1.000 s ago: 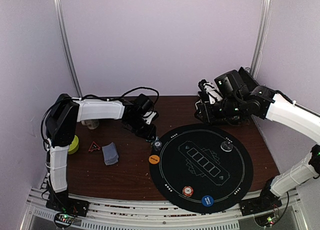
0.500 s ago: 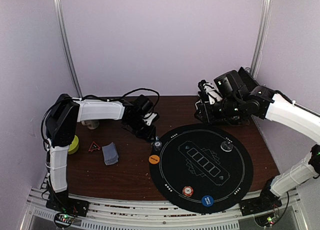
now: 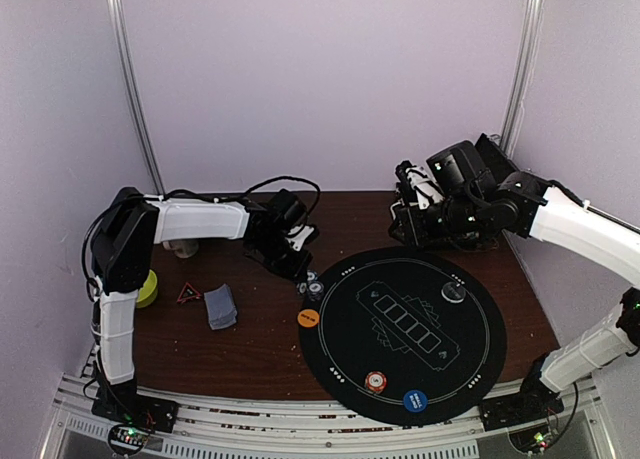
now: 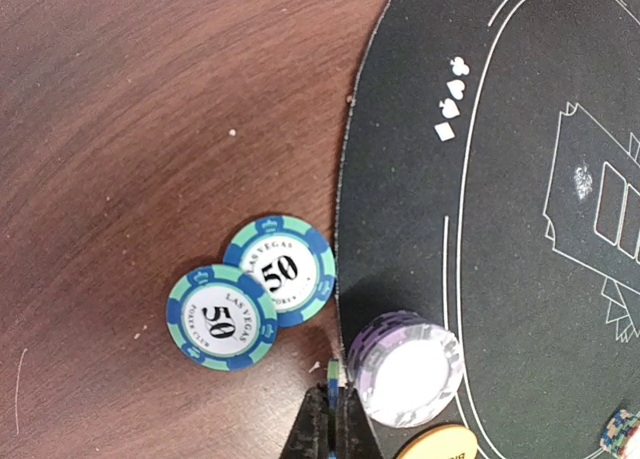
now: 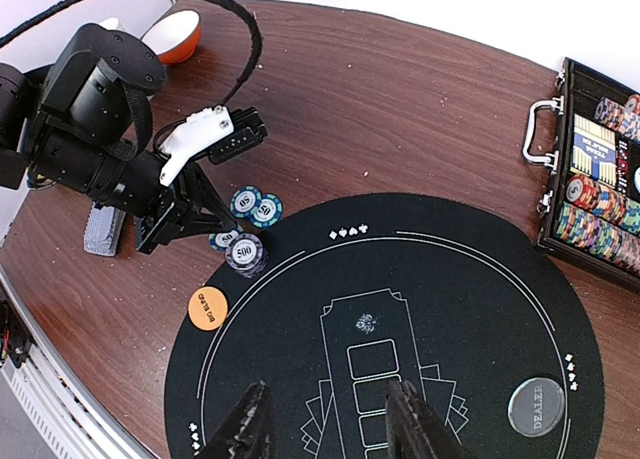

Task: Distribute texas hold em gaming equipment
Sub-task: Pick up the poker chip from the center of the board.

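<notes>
- We find a dark brown wooden worktop (image 3: pixel 260 349), its surface flecked with pale specks.
- A round black mat (image 3: pixel 340 369) printed with white lines lies flat on its right half.
- Two green-and-blue chips (image 4: pixel 279 269) marked 50 lie touching, just beside the mat's left rim.
- An orange disc (image 5: pixel 208 308) lies at the mat's near-left rim.
- A grey card stack (image 3: pixel 221 306) and a red triangle (image 3: pixel 188 294) lie to the left.
- An orange bowl (image 5: pixel 172 35) stands far left; an open chip case (image 5: pixel 600 169) sits far right.

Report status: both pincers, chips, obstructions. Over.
Left pincer shut on edge-on blue-green chip. Right pincer open, empty, over mat. Purple chip stack close beside the grip.
</notes>
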You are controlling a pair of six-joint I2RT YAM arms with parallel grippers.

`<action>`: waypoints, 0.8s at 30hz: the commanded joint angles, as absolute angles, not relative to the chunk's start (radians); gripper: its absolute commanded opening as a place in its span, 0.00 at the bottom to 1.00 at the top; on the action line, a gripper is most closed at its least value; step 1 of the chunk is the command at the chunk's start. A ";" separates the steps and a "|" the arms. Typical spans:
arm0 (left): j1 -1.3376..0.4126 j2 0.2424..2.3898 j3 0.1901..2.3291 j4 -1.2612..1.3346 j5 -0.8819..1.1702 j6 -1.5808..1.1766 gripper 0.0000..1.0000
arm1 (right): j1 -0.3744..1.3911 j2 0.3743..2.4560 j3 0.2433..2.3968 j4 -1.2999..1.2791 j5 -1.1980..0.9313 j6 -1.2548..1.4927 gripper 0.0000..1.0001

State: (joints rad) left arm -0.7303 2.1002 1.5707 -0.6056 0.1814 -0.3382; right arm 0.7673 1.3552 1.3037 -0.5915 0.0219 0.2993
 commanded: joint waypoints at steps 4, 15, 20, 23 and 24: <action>-0.732 2.063 1.565 -0.608 0.155 -0.331 0.00 | 0.769 1.358 1.307 -0.609 0.039 0.304 0.41; -0.608 1.903 1.312 -0.199 0.254 -0.478 0.00 | 0.769 1.364 1.310 -0.617 0.033 0.302 0.41; -0.605 1.944 1.309 -0.105 0.336 -0.510 0.00 | 0.769 1.362 1.313 -0.627 0.037 0.301 0.41; -0.598 1.973 1.324 -0.088 0.323 -0.522 0.00 | 0.770 1.360 1.312 -0.628 0.037 0.304 0.41; -0.594 1.985 1.335 -0.087 0.331 -0.527 0.00 | 0.769 1.359 1.310 -0.628 0.035 0.304 0.41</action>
State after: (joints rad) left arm -0.5972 1.9476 1.3193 -0.1913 0.2840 -0.4896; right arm 0.7673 1.3598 1.3037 -0.6067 0.0219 0.2989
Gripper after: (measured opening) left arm 0.009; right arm 0.408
